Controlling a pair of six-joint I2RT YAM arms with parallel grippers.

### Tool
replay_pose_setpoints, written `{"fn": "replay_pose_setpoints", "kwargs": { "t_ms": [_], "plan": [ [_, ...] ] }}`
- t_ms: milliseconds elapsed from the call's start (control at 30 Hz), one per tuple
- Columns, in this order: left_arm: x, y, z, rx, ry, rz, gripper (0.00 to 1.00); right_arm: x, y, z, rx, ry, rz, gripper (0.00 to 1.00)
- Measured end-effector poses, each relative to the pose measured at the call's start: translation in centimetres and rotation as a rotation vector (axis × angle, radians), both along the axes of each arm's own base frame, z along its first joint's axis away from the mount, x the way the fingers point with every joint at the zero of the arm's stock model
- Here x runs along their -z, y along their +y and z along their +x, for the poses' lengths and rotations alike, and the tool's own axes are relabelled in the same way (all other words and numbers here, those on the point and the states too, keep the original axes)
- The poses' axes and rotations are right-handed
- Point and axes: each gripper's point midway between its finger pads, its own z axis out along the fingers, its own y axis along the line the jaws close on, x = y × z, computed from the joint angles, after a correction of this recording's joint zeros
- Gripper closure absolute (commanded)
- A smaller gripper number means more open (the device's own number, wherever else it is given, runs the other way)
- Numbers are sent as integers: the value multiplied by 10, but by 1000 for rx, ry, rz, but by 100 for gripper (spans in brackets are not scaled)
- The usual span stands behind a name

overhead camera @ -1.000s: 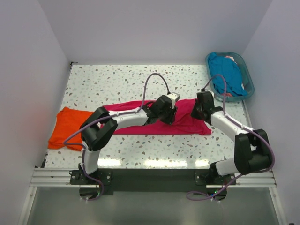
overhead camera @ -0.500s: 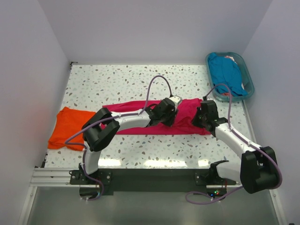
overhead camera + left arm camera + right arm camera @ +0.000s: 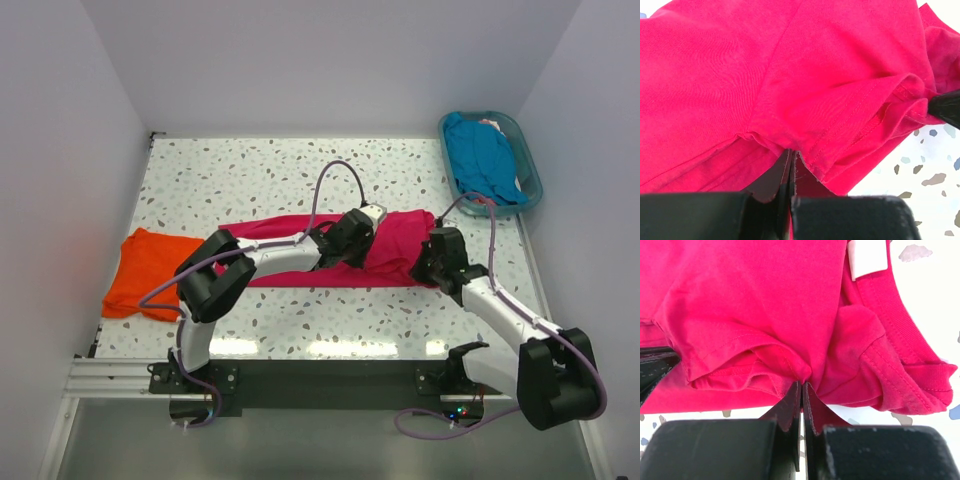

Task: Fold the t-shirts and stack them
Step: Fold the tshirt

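**Left fingers (image 3: 771,184) and right fingers (image 3: 786,412) pinch the pink t-shirt (image 3: 398,245)**

Both pairs are closed tight on folds of the shirt's near edge, with cloth bunched between the tips. Over the last second the right arm has drawn back toward the near edge. The shirt's right, collar end lies where it was, partly hidden by the right arm, and the left arm has barely shifted. The shirt lies stretched left to right across the middle of the counter (image 3: 250,180). This looks like the shirt being folded, and the fold is not finished. The orange t-shirt (image 3: 145,265) lies at the left, and a blue t-shirt (image 3: 485,155) sits in the basket (image 3: 536,182) at the far right.
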Motion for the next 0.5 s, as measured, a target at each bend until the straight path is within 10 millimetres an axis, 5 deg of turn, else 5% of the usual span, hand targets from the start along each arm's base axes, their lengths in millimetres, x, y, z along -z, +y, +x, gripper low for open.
{"fn": "replay_pose_setpoints", "kwargs": {
  "t_ms": [233,367,500],
  "plan": [
    [-1,-1,-1,4,3,-5,96,-8,-4,2,18,-33,-8,81],
    [-10,-2,-6,23,9,-31,72,-22,-7,0,31,-74,-5,53],
    [-27,-3,-11,37,1,-76,58,-37,-13,1,58,-119,-19,51]
  ]
}}
